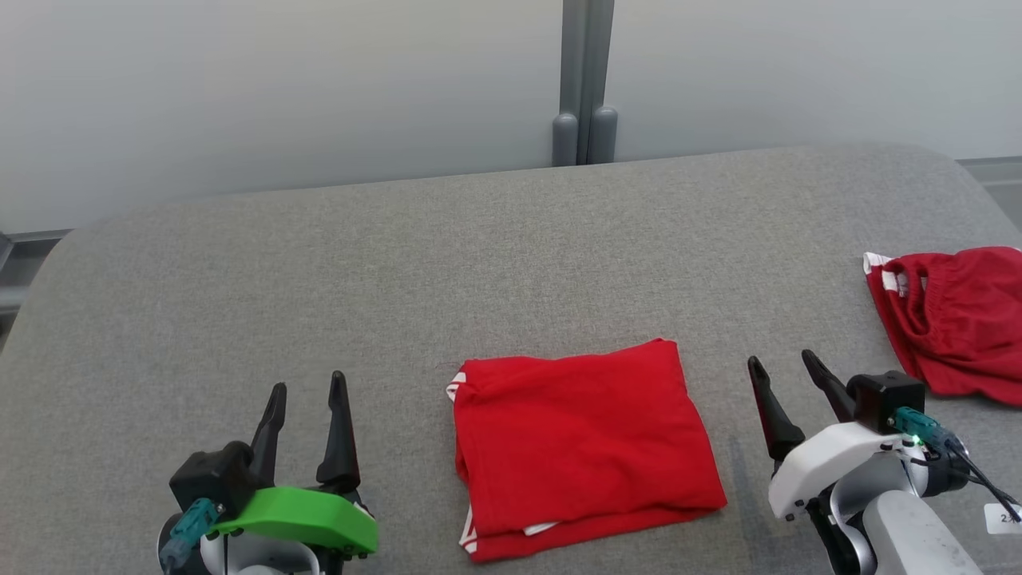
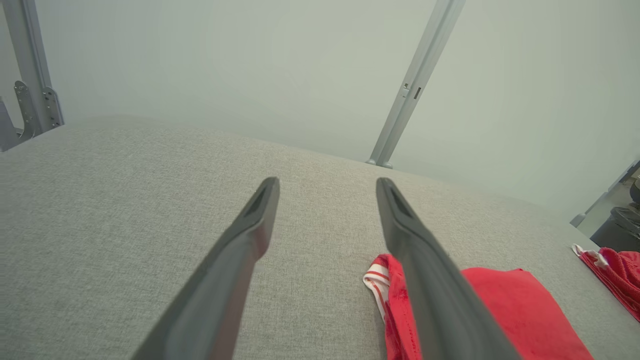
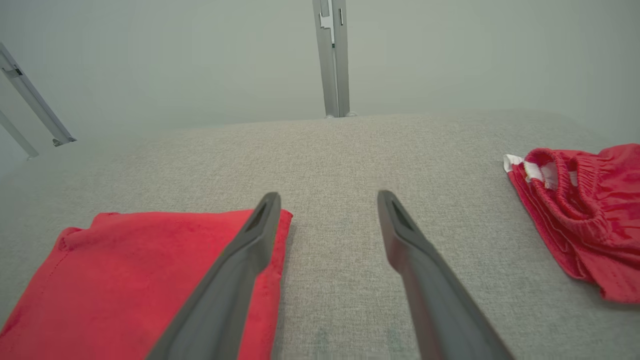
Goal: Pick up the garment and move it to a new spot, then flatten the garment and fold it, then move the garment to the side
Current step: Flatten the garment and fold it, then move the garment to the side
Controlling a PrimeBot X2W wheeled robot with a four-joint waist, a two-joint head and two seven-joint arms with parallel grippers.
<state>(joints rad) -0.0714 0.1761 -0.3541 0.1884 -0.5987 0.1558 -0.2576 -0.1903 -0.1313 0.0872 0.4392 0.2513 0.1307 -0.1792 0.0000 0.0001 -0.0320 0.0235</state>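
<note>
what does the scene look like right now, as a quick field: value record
surface: grey fabric-covered table
main item: folded red garment with white trim at its left edge, lying flat at the near middle
other item: crumpled red shorts at the table's right edge, apart from the folded one
left end effector: open, holding nothing, left of the folded garment
right end effector: open, holding nothing, between the two red items
task stage: fold looks done, move to the side not yet done

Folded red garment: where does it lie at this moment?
In the head view the folded red garment lies near the front middle of the grey table, between the left gripper and the right gripper.
</note>
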